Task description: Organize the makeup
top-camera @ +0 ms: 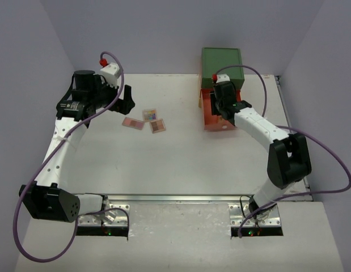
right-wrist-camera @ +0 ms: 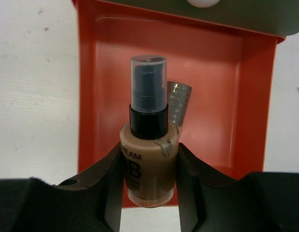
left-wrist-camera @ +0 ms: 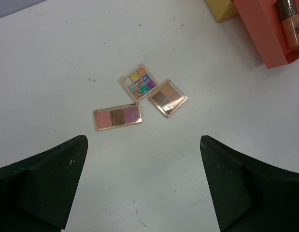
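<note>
Three flat palettes lie together mid-table: a pink one (top-camera: 133, 122) (left-wrist-camera: 118, 116), a many-coloured one (top-camera: 149, 114) (left-wrist-camera: 137, 81) and a tan one (top-camera: 157, 126) (left-wrist-camera: 167, 97). My left gripper (top-camera: 121, 99) (left-wrist-camera: 143, 145) is open and empty, above the table to the left of them. My right gripper (top-camera: 223, 106) (right-wrist-camera: 149, 166) is shut on a brown bottle (right-wrist-camera: 149, 162) with a dark pump and clear cap, holding it over the open orange drawer (top-camera: 210, 116) (right-wrist-camera: 212, 96). A second small bottle with a silver-grey cap (right-wrist-camera: 179, 102) lies in that drawer behind it.
The green drawer chest (top-camera: 220, 61) stands at the back right, with the orange drawer pulled out toward the front. In the left wrist view the orange drawer (left-wrist-camera: 263, 36) shows a bottle (left-wrist-camera: 291, 24) inside, with a yellow part (left-wrist-camera: 221, 9) beside it.
</note>
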`<state>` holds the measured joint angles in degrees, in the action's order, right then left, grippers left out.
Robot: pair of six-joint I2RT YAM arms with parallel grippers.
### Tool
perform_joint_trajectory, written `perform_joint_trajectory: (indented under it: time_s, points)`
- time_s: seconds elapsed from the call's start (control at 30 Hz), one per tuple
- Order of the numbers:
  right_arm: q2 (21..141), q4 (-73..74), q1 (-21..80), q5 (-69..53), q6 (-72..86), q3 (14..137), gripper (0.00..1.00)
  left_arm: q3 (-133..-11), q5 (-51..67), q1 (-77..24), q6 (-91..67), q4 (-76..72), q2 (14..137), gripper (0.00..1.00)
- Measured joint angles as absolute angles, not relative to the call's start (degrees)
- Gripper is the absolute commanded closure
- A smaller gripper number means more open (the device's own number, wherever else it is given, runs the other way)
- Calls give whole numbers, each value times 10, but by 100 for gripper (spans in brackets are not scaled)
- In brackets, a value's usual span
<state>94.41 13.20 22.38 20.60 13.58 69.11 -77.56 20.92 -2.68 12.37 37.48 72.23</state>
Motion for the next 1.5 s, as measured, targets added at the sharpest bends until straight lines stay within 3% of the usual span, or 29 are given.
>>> perform_joint_trajectory:
  time_s: [0.17,0.33,0.6,0.77,1.07,1.17,1.5]
  points:
    - [1009,173,212,203,147,751,94,-769,205,-27,131,375,722,0]
    - [1050,188,214,195,151,796,80,-764,202,-27,135,375,722,0]
    - [1058,203,215,193,155,798,78,-759,202,-27,136,373,723,0]
    - [1065,203,215,194,158,799,70,-759,202,-27,137,371,723,0]
    - [1080,206,215,195,169,800,69,-759,202,-27,143,371,723,0]
    - [1082,207,215,195,173,800,60,-759,203,-27,145,371,723,0]
    - [1088,207,215,195,180,800,50,-759,206,-27,147,372,723,0]
